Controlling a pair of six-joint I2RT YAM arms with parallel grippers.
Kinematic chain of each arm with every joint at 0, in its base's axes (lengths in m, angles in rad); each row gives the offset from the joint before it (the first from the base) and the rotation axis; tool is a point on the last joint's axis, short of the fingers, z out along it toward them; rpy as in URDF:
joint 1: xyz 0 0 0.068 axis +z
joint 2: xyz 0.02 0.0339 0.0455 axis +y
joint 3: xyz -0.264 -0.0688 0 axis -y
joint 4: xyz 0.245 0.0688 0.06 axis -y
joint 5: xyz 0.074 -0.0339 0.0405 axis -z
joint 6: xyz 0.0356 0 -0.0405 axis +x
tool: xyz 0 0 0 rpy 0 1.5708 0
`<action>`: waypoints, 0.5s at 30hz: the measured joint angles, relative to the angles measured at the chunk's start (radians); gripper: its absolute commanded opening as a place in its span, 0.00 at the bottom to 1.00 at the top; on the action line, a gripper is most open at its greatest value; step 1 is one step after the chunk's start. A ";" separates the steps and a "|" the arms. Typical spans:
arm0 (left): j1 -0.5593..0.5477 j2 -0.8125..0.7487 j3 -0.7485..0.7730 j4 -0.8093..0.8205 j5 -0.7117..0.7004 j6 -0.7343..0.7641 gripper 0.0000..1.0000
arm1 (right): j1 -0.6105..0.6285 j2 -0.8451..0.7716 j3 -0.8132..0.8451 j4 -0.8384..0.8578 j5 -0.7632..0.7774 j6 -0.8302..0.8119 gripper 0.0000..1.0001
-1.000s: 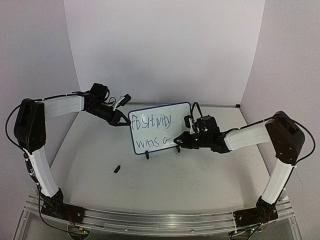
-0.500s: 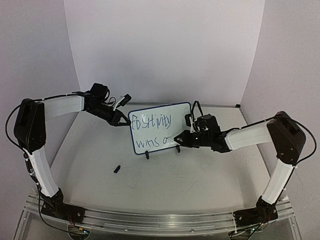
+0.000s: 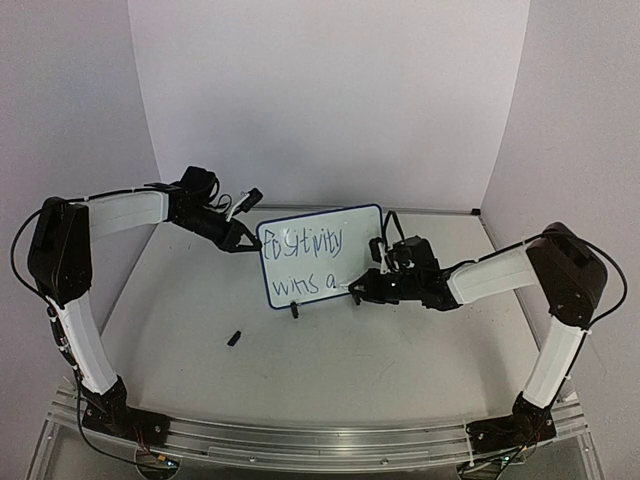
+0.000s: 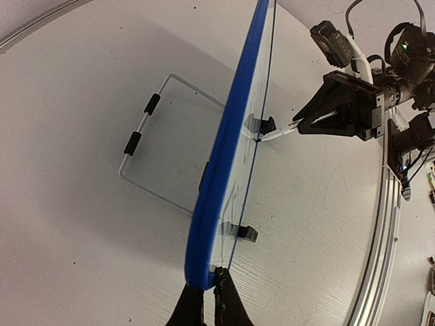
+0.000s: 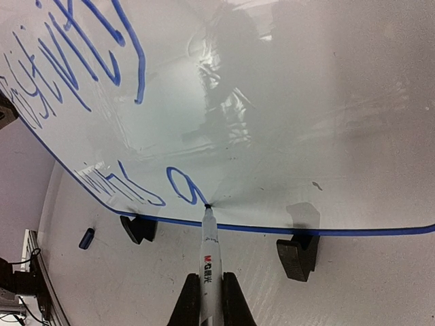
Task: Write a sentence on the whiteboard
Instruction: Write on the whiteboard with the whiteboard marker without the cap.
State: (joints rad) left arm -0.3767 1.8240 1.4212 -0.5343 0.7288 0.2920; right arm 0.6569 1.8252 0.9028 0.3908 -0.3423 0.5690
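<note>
Whiteboard point(image 3: 350, 225), small, white, blue-framed, upright on pale desk point(image 3: 400, 350): left end effector point(image 3: 243, 245) pinches its 9 o'clock edge; right end effector point(image 3: 358, 287) grips white marker point(image 5: 209, 251), tip touching board at 5 o'clock.

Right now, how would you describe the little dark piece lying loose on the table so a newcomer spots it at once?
Find the whiteboard standing upright in the middle of the table. In front of its left end in the top view, a small dark stub lies on the surface. Unlike the board's two black clip feet, it lies apart, touching nothing.
</note>
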 measured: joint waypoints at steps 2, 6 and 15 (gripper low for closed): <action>0.000 0.000 0.000 0.000 0.000 0.000 0.00 | 0.000 0.000 0.000 0.001 0.003 0.000 0.00; 0.000 0.000 0.000 0.000 0.000 0.000 0.00 | 0.001 -0.015 -0.009 -0.006 0.023 -0.001 0.00; -0.001 0.000 0.000 0.000 0.000 0.000 0.00 | -0.002 -0.149 -0.021 -0.021 0.060 -0.006 0.00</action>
State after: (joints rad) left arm -0.3779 1.8240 1.4212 -0.5342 0.7288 0.2924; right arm 0.6548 1.6760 0.8822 0.3702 -0.2821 0.5631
